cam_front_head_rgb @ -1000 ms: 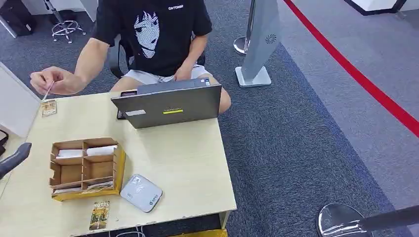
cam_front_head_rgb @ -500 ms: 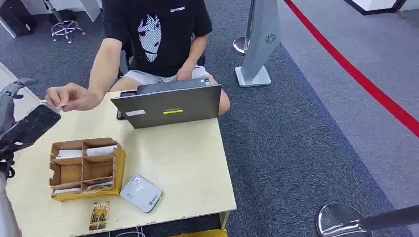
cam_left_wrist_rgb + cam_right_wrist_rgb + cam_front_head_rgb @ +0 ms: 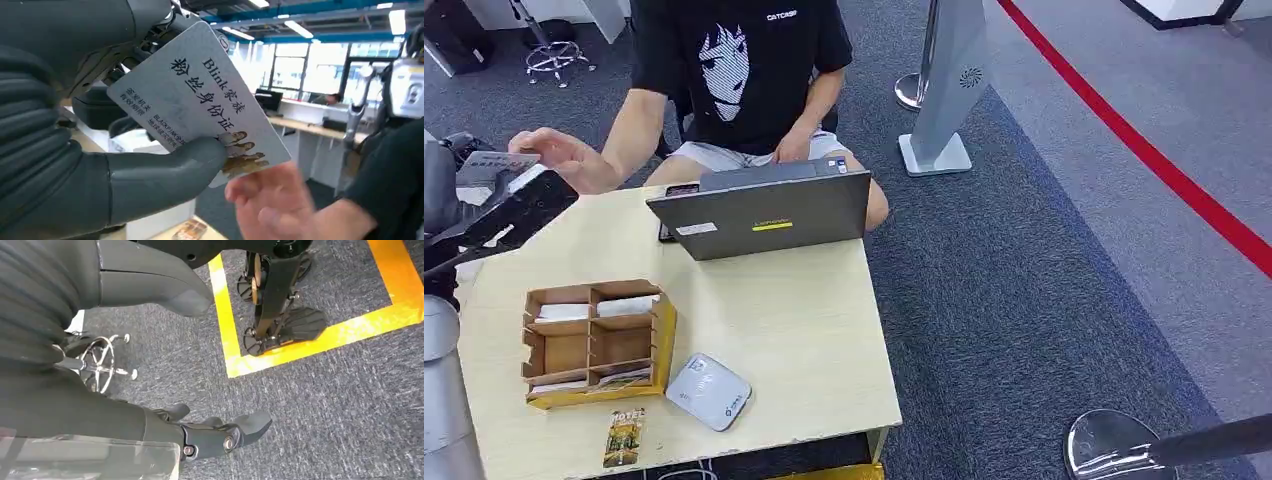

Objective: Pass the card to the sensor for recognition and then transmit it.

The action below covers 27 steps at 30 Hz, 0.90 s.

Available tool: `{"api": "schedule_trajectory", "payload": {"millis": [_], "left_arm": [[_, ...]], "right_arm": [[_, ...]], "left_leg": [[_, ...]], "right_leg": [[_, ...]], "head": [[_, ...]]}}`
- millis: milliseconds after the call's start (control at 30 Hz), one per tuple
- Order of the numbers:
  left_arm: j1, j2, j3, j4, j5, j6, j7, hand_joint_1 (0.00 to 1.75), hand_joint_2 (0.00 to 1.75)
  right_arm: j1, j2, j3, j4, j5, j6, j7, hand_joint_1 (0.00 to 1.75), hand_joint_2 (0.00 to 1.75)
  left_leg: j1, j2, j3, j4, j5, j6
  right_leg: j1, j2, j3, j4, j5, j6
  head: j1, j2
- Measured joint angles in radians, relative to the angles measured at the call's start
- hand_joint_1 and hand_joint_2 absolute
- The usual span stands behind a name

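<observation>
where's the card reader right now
In the head view the card reader lies flat near the table's front edge, just right of the divided box, with a small card lying left of it.

Grey card [image 3: 200, 100] — tilted, perhaps thumb-pinched

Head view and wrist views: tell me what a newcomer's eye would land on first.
First, the pale grey card printed with Chinese text, pinched under the thumb of the left robot hand, with a person's hand right beside its edge. Next, the person in a black T-shirt seated behind the grey laptop at the far side of the table. Nearer the robot, a white card reader lies beside a cardboard organiser.
</observation>
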Motion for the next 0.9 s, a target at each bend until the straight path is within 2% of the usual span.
{"api": "schedule_trajectory", "payload": {"millis": [100, 200, 333, 500, 667, 900], "left_arm": [[0.025, -0.024, 0.000, -0.068, 0.009, 0.031, -0.015, 1.75, 1.75], [0.081, -0.045, -0.009, -0.152, 0.018, 0.079, -0.054, 1.75, 1.75], [0.239, -0.076, -0.042, -0.281, 0.025, 0.175, -0.126, 1.75, 1.75], [0.467, -0.112, -0.090, -0.370, 0.027, 0.247, -0.173, 1.75, 1.75], [0.650, -0.144, -0.116, -0.381, 0.043, 0.267, -0.188, 1.75, 1.75], [0.742, -0.175, -0.115, -0.311, 0.041, 0.253, -0.169, 1.75, 1.75]], "right_arm": [[0.000, 0.000, -0.006, 0.000, -0.006, 0.000, 0.007, 0.00, 1.75], [0.000, 0.008, -0.015, -0.005, -0.020, 0.004, 0.019, 0.00, 1.75], [0.004, 0.031, -0.028, -0.037, -0.023, 0.016, 0.034, 0.00, 1.75], [0.008, 0.066, -0.052, -0.090, -0.036, 0.029, 0.048, 0.00, 1.75], [0.011, 0.100, -0.077, -0.150, -0.034, 0.049, 0.056, 0.00, 1.75], [0.011, 0.116, -0.093, -0.179, -0.032, 0.052, 0.060, 0.00, 1.75]], "left_leg": [[0.000, 0.000, 0.000, 0.000, 0.000, 0.000], [-0.001, 0.000, 0.000, 0.000, 0.000, 0.000], [-0.001, 0.001, 0.000, 0.000, -0.001, 0.001], [-0.001, 0.001, 0.000, -0.001, -0.002, 0.001], [-0.001, 0.001, 0.000, -0.001, -0.002, 0.001], [-0.001, 0.000, 0.000, -0.001, -0.002, 0.001]], "right_leg": [[0.000, 0.000, 0.000, 0.000, 0.000, 0.000], [-0.001, 0.000, 0.000, 0.000, 0.000, 0.000], [-0.001, 0.001, 0.000, 0.000, -0.001, 0.001], [-0.001, 0.000, 0.000, 0.000, -0.002, 0.001], [-0.001, 0.000, 0.000, 0.000, -0.002, 0.001], [-0.001, -0.001, 0.000, 0.000, -0.002, 0.001]], "head": [[0.001, 0.000], [0.001, 0.000], [0.001, 0.000], [0.000, 0.000], [-0.001, 0.000], [0.000, 0.000]]}}
